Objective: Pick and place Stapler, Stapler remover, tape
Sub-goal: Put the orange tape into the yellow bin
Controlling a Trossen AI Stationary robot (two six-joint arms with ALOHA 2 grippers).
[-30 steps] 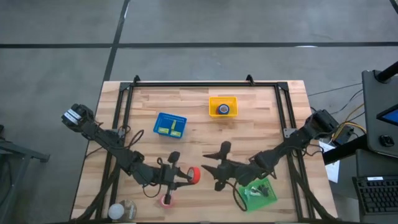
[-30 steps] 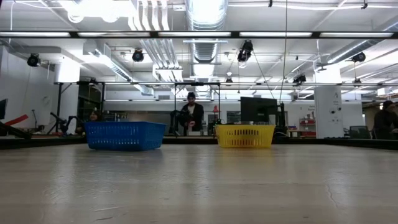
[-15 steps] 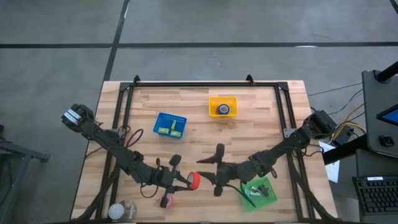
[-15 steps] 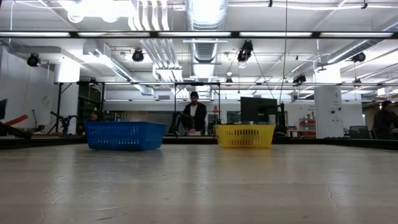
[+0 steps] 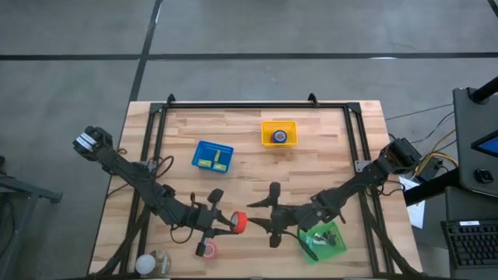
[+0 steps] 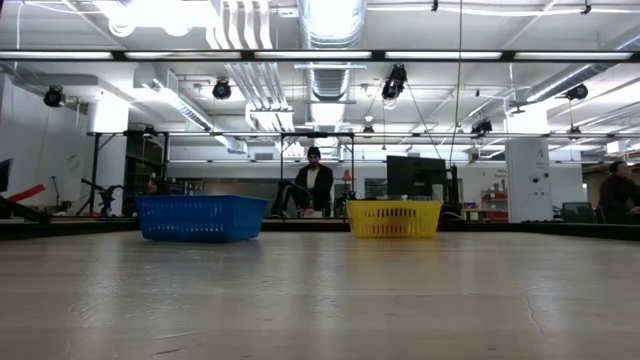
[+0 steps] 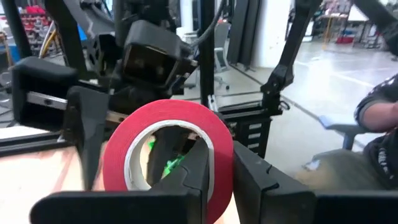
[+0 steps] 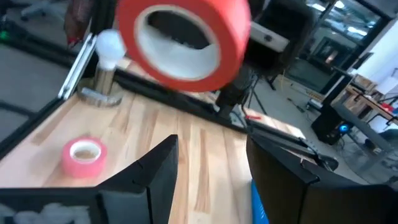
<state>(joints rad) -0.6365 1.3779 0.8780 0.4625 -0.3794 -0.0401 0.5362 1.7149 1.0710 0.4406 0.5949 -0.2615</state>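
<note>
Red ring-shaped tape roll (image 5: 240,222) between left gripper (image 5: 230,223) and right gripper (image 5: 254,223), near front edge of wooden table (image 5: 327,148). Pink tape roll (image 5: 207,250) just in front. Green basket (image 5: 324,240) right; blue basket (image 5: 212,157) and yellow basket (image 5: 278,133) behind.

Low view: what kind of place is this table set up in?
Probably a large open lab or workshop: bare ceiling ducts and strip lights, equipment racks and monitors behind the table, and a person seated at a workstation.

The left gripper (image 7: 217,180) clamps a red tape roll (image 7: 166,155) upright; the right gripper (image 7: 118,124) faces it.
</note>
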